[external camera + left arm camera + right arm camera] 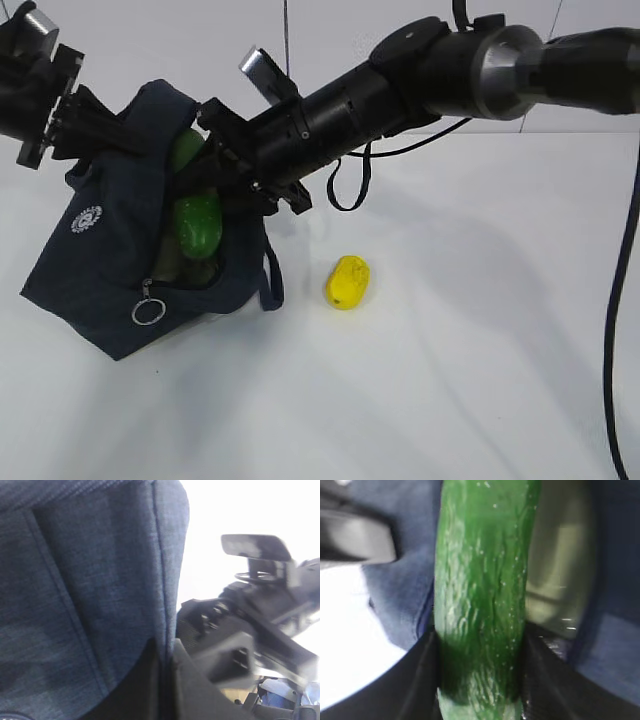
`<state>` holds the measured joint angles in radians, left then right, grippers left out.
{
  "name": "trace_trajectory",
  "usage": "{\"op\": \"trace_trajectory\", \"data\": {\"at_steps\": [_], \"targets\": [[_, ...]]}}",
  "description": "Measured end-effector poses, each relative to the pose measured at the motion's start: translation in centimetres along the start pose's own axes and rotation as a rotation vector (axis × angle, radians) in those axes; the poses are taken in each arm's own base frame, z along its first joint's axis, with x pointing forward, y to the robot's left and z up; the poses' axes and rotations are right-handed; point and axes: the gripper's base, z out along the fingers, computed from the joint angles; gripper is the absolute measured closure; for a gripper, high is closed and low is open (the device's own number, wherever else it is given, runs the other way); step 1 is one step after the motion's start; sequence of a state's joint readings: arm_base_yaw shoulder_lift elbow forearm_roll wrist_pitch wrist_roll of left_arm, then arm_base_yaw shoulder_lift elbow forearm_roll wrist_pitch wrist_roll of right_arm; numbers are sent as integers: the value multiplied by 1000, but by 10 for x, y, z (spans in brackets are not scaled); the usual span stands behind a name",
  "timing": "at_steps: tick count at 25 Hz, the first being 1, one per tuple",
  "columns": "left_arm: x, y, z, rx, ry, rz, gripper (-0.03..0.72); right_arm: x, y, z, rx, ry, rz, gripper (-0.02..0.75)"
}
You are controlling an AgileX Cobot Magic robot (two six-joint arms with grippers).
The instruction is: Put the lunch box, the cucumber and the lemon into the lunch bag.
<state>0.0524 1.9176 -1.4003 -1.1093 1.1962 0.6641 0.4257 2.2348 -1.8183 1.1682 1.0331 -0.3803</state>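
One lunch bag [105,265], one cucumber [197,222] and one lemon [347,281] show; a pale green shape beside the cucumber inside the bag [557,575] may be the lunch box lid, but it is blurred. Two arms work. The right end effector [480,680] has its fingers pressed on either side of the cucumber, holding it in the bag's open mouth. The left end effector [105,130] is closed on the bag's upper fabric edge, lifting it. The lemon lies alone on the plain white worktop [450,380], right of the bag and apart from it. A white wall rises behind. The left wrist view is mostly navy fabric, its own fingertips dark and blurred at the bottom.
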Motion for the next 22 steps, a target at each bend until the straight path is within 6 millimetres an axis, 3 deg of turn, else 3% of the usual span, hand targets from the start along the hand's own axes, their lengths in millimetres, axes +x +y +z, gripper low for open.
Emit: {"op": "trace_trajectory", "data": {"at_steps": [9, 18, 22], "targets": [[0, 1, -1, 0, -4, -2, 697, -4, -24, 21, -19, -43, 78, 381], [0, 1, -1, 2, -5, -3, 697, -9, -26, 20, 2, -104, 81, 376], [-1, 1, -1, 3, -6, -2, 697, -9, -26, 20, 2, -104, 79, 316]]}}
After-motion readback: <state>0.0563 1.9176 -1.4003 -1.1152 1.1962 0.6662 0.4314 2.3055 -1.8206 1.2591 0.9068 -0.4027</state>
